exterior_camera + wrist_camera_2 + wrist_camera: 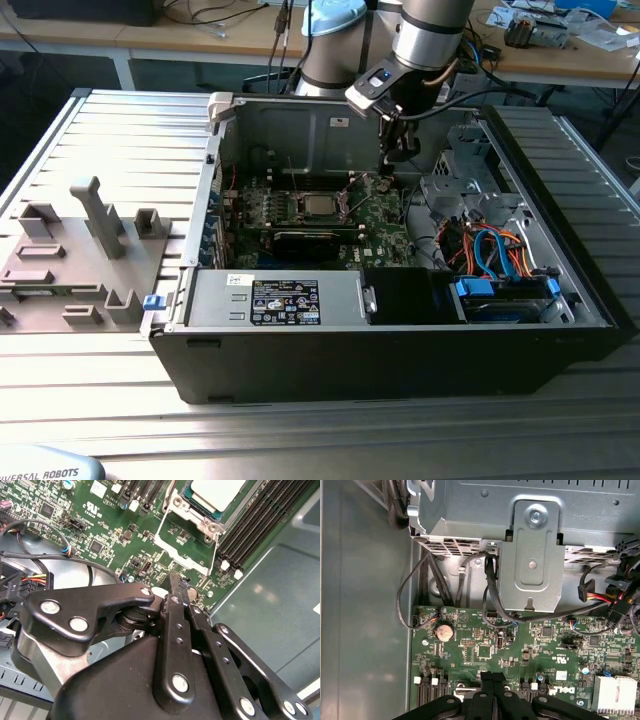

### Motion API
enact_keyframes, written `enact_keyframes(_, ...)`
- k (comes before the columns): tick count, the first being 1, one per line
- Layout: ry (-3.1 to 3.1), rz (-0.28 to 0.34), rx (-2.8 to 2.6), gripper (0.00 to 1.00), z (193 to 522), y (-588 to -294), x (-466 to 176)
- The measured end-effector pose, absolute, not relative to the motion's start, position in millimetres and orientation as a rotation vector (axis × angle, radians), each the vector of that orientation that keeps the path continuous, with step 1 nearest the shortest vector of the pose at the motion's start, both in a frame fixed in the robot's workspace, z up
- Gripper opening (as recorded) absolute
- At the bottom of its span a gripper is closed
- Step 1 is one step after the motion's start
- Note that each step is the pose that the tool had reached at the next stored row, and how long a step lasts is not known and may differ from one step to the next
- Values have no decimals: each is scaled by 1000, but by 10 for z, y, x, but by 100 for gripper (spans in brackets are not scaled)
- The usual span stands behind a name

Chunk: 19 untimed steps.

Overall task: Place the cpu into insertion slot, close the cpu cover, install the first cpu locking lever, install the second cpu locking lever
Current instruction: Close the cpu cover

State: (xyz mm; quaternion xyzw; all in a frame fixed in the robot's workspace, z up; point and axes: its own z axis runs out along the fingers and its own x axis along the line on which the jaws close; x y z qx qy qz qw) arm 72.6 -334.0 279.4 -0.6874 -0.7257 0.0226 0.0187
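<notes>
Ribbed silvery aluminium tabletop (pixel 300 430) spans the foreground of the exterior view, with bright glare on its slats at the exterior view's left. Behind it: pale wooden workbench (pixel 200 35) on a white leg (pixel 124 68), black cables (pixel 225 14) strewn on top. Dark floor (pixel 60 70) below the bench.

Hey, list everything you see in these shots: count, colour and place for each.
computer case: one, black and grey, open, centre of the exterior view
circuit board: one, green, inside the case
cpu: one, silvery, seated on the board
cpu cover: one, silvery frame, swung open beside the cpu
coin battery: one, silvery, on the board
cables: several, blue and orange, in the case toward the exterior view's right
fixture tray: one, grey, the exterior view's left
arm: one, silver-grey, above the case
claw: one, black, shut, above the board near the cover
</notes>
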Motion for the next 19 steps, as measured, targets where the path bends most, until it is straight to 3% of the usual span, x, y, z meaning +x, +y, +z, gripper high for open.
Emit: enact_keyframes(19,-2261,71,-2127,11,2773,-3289,778)
